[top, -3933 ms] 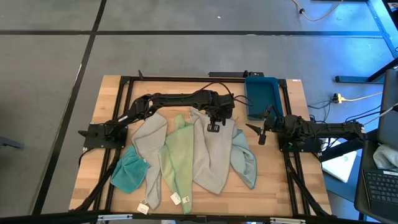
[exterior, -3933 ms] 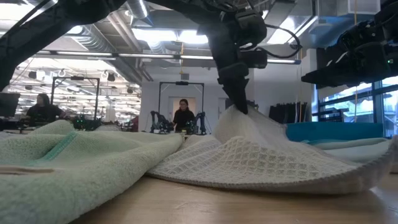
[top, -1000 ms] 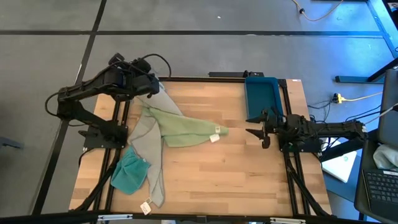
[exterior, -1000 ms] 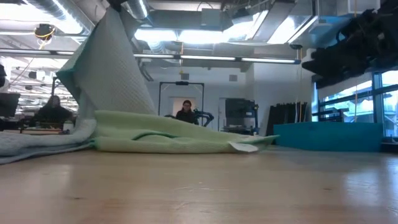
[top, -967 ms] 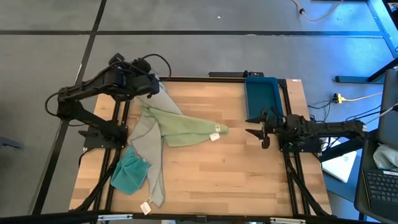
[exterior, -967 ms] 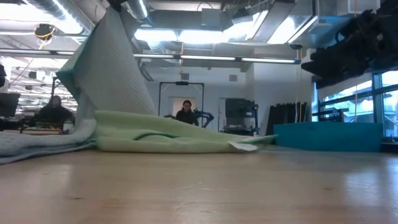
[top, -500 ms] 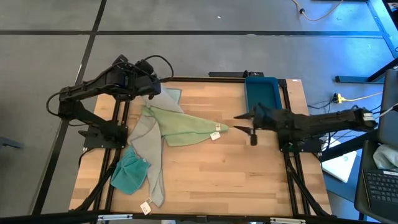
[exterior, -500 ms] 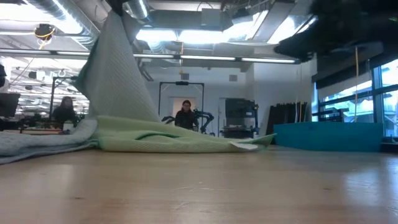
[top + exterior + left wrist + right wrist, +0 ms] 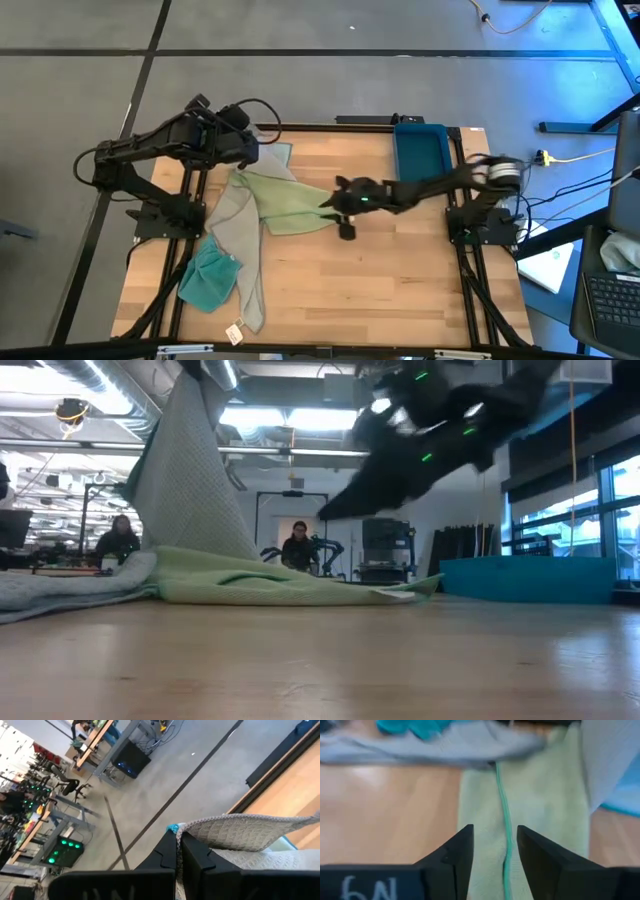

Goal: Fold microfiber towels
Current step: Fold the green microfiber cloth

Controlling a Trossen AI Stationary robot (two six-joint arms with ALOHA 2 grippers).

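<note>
The grey towel (image 9: 185,470) hangs lifted at the far left corner, presumably to separate it from the pile; the left gripper (image 9: 177,842) is clamped on its edge. The green towel (image 9: 290,205) lies mid-table. The right wrist view shows the right gripper (image 9: 494,847) parted, empty, above its seam.

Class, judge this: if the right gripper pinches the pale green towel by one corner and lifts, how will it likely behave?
Probably floppy: the pale green towel lies creased and flat. Likely light, like the grey towel hanging from the left gripper. It may drag its neighbours, since they overlap.
</note>
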